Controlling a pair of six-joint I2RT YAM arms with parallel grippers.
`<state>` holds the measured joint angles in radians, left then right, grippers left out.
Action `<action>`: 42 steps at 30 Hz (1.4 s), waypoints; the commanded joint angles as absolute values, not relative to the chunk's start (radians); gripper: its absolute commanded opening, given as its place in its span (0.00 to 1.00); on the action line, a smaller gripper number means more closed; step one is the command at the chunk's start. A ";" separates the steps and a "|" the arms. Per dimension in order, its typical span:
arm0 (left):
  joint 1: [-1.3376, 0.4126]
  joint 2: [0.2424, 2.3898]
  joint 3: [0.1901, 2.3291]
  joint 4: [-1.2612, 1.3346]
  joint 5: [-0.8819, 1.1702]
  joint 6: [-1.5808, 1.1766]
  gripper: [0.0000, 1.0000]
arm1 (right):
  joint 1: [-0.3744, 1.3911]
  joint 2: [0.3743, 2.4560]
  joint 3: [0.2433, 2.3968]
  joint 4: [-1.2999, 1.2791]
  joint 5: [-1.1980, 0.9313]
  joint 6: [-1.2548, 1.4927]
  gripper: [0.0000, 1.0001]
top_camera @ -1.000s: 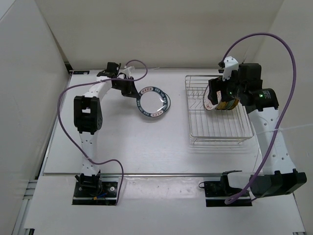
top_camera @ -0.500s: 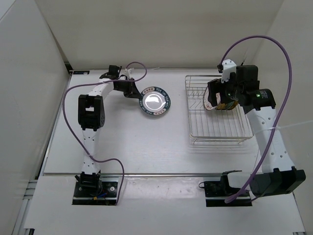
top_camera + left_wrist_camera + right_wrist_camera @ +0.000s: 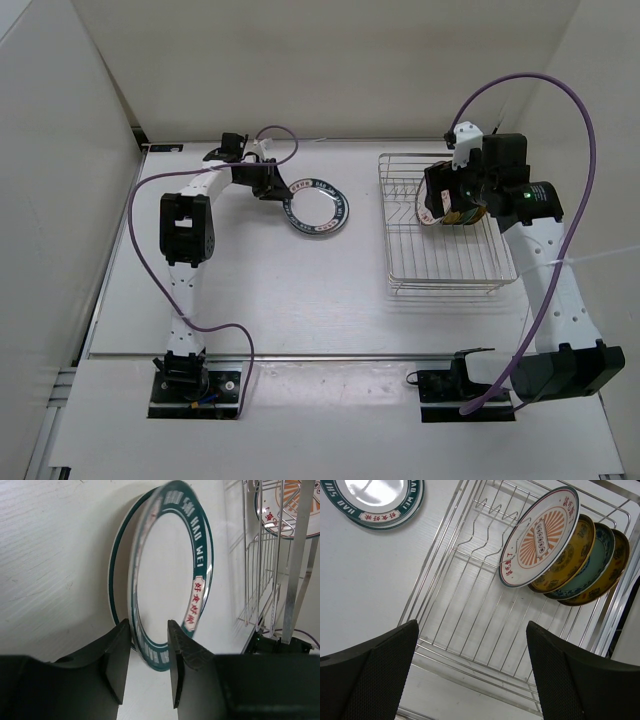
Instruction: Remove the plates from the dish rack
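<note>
rims alone show of three plates behind the sunburst plate; right gripper gapes over the dish rack; left gripper releases lettered plate.

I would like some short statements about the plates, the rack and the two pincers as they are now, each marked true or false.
1. Four plates stand in the dish rack, the sunburst plate among them. True.
2. The right pincer is shut on the sunburst plate. False: it is wide open above the rack and holds nothing.
3. The left pincer has a finger on each side of the rim of the upper lettered plate. True.
4. Only one plate is on the table outside the rack. False: there are two, the upper lettered plate tilted over the lower lettered plate, which lies flat.
</note>
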<state>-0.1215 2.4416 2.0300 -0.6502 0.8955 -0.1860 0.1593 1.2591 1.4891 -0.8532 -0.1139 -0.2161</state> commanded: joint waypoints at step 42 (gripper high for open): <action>-0.117 1.555 1.649 -0.966 0.204 0.087 1.00 | 0.130 1.859 1.838 -0.749 0.308 -0.273 0.59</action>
<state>-0.1314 1.6039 1.6688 -0.9508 0.2291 0.0708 0.1478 1.8454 1.7935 -0.7822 0.2890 -0.2668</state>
